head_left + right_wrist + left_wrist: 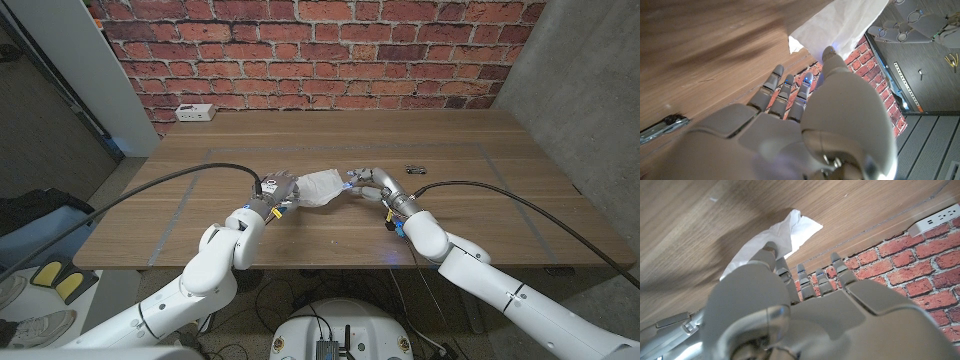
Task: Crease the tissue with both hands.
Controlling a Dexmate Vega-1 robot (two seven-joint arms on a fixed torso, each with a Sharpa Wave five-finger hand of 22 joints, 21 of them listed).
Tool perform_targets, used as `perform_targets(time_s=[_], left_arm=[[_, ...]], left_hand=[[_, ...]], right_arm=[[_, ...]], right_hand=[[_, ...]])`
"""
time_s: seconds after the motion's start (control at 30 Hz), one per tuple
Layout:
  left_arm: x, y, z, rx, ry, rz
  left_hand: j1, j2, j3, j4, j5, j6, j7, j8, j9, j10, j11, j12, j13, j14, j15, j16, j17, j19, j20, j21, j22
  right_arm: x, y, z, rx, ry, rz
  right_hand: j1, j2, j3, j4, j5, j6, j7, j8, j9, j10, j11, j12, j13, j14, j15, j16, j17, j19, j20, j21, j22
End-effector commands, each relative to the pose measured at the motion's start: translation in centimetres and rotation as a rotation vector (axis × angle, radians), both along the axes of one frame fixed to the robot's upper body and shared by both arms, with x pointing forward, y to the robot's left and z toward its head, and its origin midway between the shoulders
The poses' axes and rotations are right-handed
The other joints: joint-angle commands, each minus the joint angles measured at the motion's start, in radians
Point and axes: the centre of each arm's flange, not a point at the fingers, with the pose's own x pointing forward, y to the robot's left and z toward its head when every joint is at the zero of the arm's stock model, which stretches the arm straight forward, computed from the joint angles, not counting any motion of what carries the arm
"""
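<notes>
A: Where does the tissue (pixel 320 187) lie?
B: Near the middle of the wooden worktop (pixel 470 160), stretched between both hands; the left hand (pixel 274 192) stands at its 9 o'clock edge, the right hand (pixel 368 182) at its 3 o'clock edge.
A: State of each hand?
B: Left: fingers closing on the tissue's edge, the left wrist view showing a fingertip (pixel 771 249) pressed into the white sheet; right: pinching its edge, a fingertip (pixel 829 54) against the paper.
A: Other items?
B: A white power strip (pixel 194 113) at 10 o'clock by the brick wall (pixel 330 50); a small dark object (pixel 415 169) at 2 o'clock of the right hand, too small to identify.
</notes>
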Motion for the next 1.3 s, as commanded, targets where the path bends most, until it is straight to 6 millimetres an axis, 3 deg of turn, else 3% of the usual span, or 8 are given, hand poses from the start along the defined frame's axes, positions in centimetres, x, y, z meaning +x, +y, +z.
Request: perform_targets(time_s=[0.03,0.23,0.8,1.03,1.3], left_arm=[[-1.4,-0.5,0.6,-0.042,-0.001,-0.083],[-2.0,-0.4,0.6,-0.073,0.011,-0.122],[-3.9,-0.5,0.6,-0.119,0.008,-0.180],[-4.2,0.2,0.6,-0.153,-0.010,-0.161],[-3.1,1.5,0.4,-0.214,0.009,-0.115]], left_hand=[[0.007,0.001,0.009,-0.015,0.006,0.025,0.026,-0.006,-0.001,0.040,-0.001,0.006,0.002,0.024,-0.004,0.001,-0.001,0.011,0.000,0.007,0.002],[0.018,-0.001,0.015,-0.026,0.012,0.041,0.051,-0.015,-0.004,0.070,0.002,0.009,0.001,0.044,-0.003,0.000,-0.001,0.017,0.003,0.009,0.002],[0.029,-0.004,0.020,-0.036,0.018,0.056,0.069,-0.029,-0.006,0.109,0.002,0.013,0.001,0.077,-0.009,0.001,-0.001,0.027,0.010,0.013,0.003],[0.033,-0.005,0.022,-0.037,0.020,0.060,0.077,-0.035,-0.007,0.120,0.002,0.012,0.001,0.085,-0.011,0.001,-0.001,0.029,0.011,0.014,0.003],[0.039,-0.002,0.026,-0.039,0.021,0.059,0.094,-0.045,-0.007,0.132,0.004,0.010,0.002,0.094,-0.009,0.000,-0.001,0.032,0.012,0.015,0.003]], right_arm=[[-1.3,-1.7,-0.4,0.062,0.000,-0.015],[-1.9,-2.4,-0.3,0.066,-0.003,-0.023],[-3.7,-2.6,0.5,0.030,-0.034,-0.039],[-3.3,-2.1,1.1,0.008,-0.037,-0.034],[-1.7,-0.5,2.3,-0.046,-0.032,-0.025]], right_hand=[[0.004,0.011,0.005,-0.002,-0.006,0.072,0.082,0.000,0.010,-0.006,0.004,-0.003,0.006,-0.002,-0.092,-0.002,0.000,-0.002,0.007,-0.002,0.002],[0.005,0.012,0.012,-0.004,-0.007,0.071,0.087,0.003,0.017,-0.011,0.009,-0.006,0.006,-0.006,-0.085,-0.008,-0.002,-0.006,0.012,-0.003,0.002],[-0.005,0.012,0.023,-0.001,-0.008,0.065,0.086,0.009,0.030,-0.025,0.010,-0.014,0.007,-0.018,-0.072,-0.020,-0.002,-0.019,0.017,-0.009,0.001],[-0.007,0.011,0.027,-0.001,-0.009,0.065,0.087,0.012,0.034,-0.026,0.010,-0.015,0.007,-0.021,-0.071,-0.024,-0.003,-0.023,0.019,-0.010,0.001],[-0.012,0.011,0.031,0.001,-0.009,0.058,0.084,0.013,0.038,-0.034,0.010,-0.019,0.008,-0.024,-0.069,-0.028,-0.002,-0.027,0.022,-0.012,0.001]])
